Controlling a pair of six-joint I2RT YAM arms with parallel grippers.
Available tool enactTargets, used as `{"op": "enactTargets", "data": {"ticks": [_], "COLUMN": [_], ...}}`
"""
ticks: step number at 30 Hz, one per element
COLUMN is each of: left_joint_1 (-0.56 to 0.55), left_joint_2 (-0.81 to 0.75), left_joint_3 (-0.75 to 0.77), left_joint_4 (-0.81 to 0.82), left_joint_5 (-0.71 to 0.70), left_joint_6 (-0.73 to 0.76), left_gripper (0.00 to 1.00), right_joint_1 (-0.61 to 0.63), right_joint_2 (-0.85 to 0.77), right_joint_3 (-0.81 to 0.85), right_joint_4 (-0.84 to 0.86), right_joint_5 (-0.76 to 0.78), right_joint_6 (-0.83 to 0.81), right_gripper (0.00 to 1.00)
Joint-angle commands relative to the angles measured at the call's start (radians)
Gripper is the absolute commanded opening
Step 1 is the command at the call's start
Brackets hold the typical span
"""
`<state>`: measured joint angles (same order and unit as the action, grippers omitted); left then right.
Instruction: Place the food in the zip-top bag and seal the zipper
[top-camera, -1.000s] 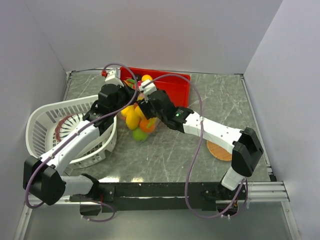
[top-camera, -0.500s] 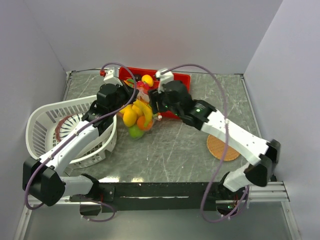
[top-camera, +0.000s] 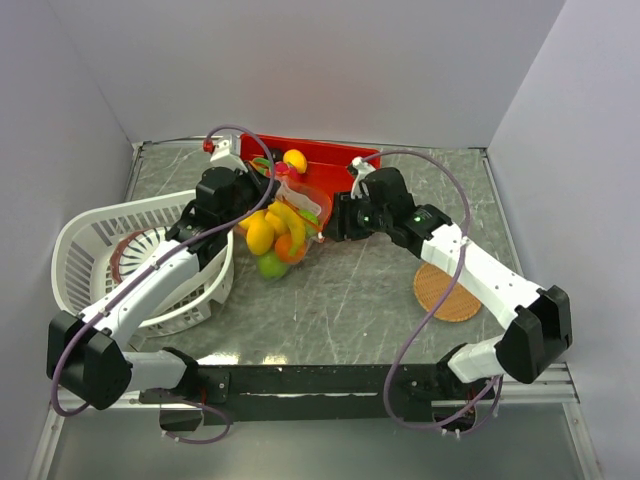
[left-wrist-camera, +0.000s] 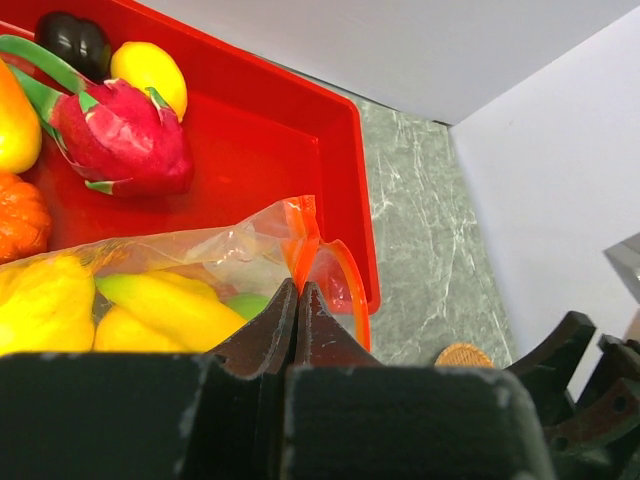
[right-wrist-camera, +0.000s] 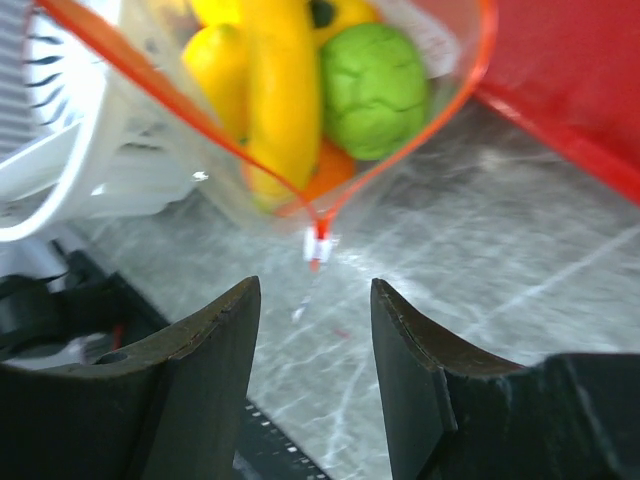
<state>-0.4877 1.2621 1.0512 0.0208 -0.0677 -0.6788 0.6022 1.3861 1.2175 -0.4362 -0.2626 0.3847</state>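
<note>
One zip-top bag (top-camera: 292, 222), perhaps five fruits (top-camera: 272, 236) inside | left gripper (left-wrist-camera: 298, 296) pinches zipper (left-wrist-camera: 300, 232) | right gripper (right-wrist-camera: 315, 300) spread, empty

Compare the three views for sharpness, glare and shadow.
Top external view: even light, sharp, only soft shadows on the table. Left wrist view: left gripper dark and blurred up close, red tray crisp, pale glare on the zip-top bag. Right wrist view: lime and bag slightly soft, right gripper in shadow.

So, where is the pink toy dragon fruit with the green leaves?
In the left wrist view, the pink toy dragon fruit lies upper left in the red plastic tray, beside a yellow toy lemon.
</note>
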Motion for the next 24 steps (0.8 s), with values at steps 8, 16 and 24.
{"op": "enactTargets", "data": {"ticks": [8, 16, 24], "left_joint_1": [-0.003, -0.003, -0.003], "left_joint_2": [0.006, 0.016, 0.017], "left_joint_3": [0.023, 0.027, 0.021], "left_joint_4": [0.062, 0.065, 0.071], "left_joint_5": [0.025, 0.028, 0.031], "left_joint_6": [-0.018, -0.019, -0.024], "left_gripper": [0.01, 0.01, 0.01], "right_joint_1": [-0.024, -0.035, -0.039], "right_joint_2": [0.079, 0.117, 0.145], "right_joint_3": [0.011, 0.008, 0.001], "right_joint_4": [0.097, 0.128, 0.151], "right_joint_5": [-0.132, -0.125, -0.138], "right_joint_6": [0.094, 0.126, 0.141], "right_gripper": [0.51, 0.45, 0.37]}}
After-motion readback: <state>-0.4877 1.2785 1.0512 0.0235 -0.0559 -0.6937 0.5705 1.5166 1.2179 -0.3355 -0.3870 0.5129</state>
